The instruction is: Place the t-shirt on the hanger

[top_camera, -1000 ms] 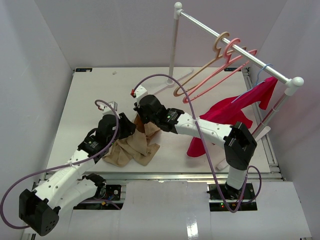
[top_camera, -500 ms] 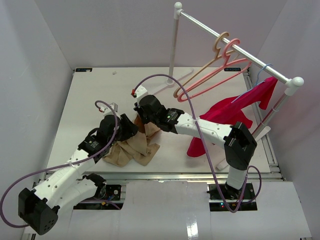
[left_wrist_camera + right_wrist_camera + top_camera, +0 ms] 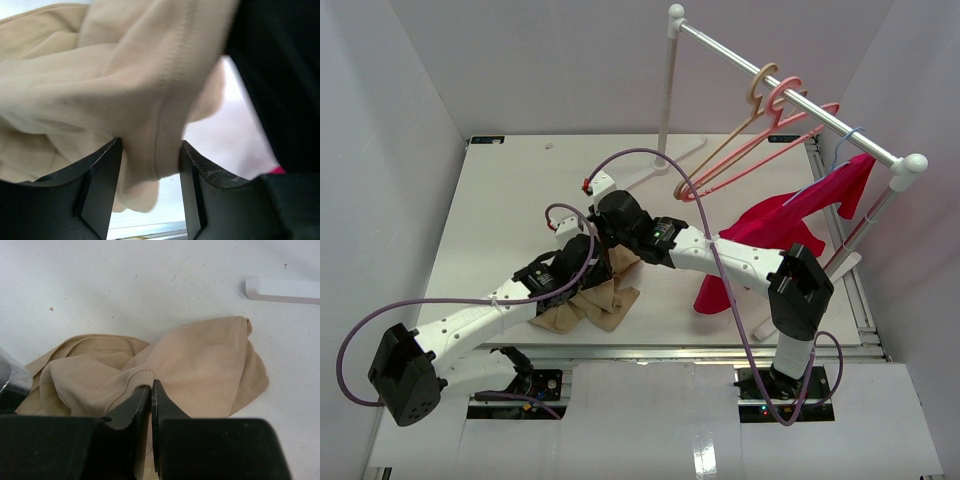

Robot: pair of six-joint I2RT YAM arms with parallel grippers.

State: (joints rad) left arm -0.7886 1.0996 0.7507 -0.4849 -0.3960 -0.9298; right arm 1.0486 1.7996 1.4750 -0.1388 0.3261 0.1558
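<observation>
L arm reaches fwd and to the right from its base, forearm low, wrist angled toward the centre. L gripper has fingers parted, a fold of the t-shirt between them; grip can't be confirmed. R arm rises from its base, elbow bent, forearm stretched left across the middle. R gripper has fingers pressed together, pinching the t-shirt's ribbed edge. The two wrists sit just beside each other.
</observation>
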